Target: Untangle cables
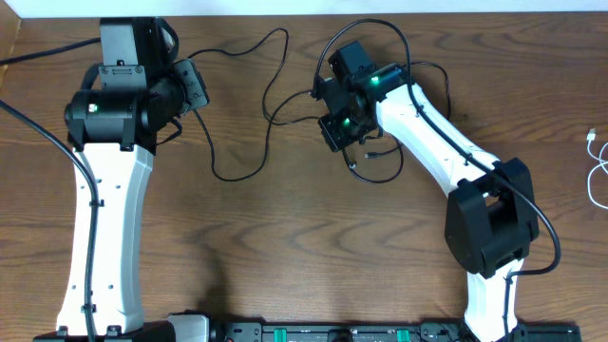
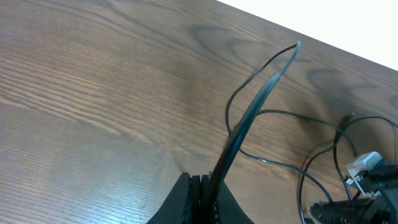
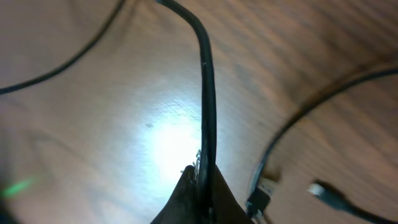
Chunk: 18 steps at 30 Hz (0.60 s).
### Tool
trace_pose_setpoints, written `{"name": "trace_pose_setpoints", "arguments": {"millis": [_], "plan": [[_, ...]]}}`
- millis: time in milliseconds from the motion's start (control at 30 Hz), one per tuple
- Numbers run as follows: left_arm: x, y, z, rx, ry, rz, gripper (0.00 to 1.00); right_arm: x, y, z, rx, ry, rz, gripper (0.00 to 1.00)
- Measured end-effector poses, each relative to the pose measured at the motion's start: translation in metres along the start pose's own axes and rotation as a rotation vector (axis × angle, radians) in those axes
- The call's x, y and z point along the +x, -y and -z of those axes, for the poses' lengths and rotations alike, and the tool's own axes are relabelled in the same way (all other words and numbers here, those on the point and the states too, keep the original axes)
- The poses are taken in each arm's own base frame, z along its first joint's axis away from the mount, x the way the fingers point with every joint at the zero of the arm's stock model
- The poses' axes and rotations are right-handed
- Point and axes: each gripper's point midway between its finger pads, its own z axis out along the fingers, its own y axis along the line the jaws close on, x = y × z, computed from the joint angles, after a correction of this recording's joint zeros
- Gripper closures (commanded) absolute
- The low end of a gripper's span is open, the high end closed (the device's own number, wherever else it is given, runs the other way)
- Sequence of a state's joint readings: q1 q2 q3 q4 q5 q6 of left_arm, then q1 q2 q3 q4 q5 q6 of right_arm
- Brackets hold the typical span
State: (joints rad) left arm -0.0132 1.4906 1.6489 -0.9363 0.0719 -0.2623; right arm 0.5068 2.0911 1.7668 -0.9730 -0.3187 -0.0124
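Observation:
Two thin black cables (image 1: 249,114) lie looped on the wooden table between the arms. My left gripper (image 1: 195,84) is shut on one black cable (image 2: 249,115), which runs up from the jaws (image 2: 208,193) and arcs over. My right gripper (image 1: 334,128) is shut on a black cable (image 3: 208,93) near the tangle; its jaws (image 3: 204,183) pinch the cord. Small plug ends (image 3: 264,196) lie beside it, also showing overhead (image 1: 372,152). A white cable (image 1: 597,166) lies at the far right edge, apart from the tangle.
The right arm's body (image 1: 489,223) stands at the right, the left arm's body (image 1: 104,199) at the left. A black rail (image 1: 323,332) runs along the front edge. The right gripper shows in the left wrist view (image 2: 367,180).

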Motion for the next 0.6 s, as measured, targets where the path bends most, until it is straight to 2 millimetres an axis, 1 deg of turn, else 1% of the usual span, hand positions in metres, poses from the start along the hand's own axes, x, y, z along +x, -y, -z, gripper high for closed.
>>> {"name": "trace_pose_setpoints", "arguments": {"millis": [133,200,300,367,400,467,567,600], "plan": [[0.0,0.0,0.0,0.0,0.0,0.0,0.92,-0.005,-0.017,0.004,-0.097,0.015,-0.004,0.99],[0.0,0.0,0.0,0.0,0.0,0.0,0.92,-0.017,-0.026,0.013,-0.139,0.052,0.008,0.99],[0.0,0.0,0.0,0.0,0.0,0.0,0.92,-0.048,-0.036,0.031,-0.173,0.166,0.033,0.99],[0.0,0.0,0.0,0.001,0.0,0.0,0.92,-0.073,-0.043,0.048,-0.184,0.269,0.038,0.99],[0.0,0.0,0.0,0.002,-0.001,0.0,0.92,-0.078,-0.041,0.051,-0.173,0.291,0.024,0.99],[0.001,0.001,0.0,0.004,-0.005,0.0,0.92,-0.096,-0.033,0.059,-0.11,0.364,-0.038,0.99],[0.003,0.0,0.0,0.004,-0.014,0.0,0.92,-0.112,-0.019,0.062,-0.042,0.436,-0.11,0.99],[0.004,0.0,0.0,0.004,-0.017,0.0,0.92,-0.117,-0.016,0.06,-0.031,0.453,-0.126,0.97]]}}
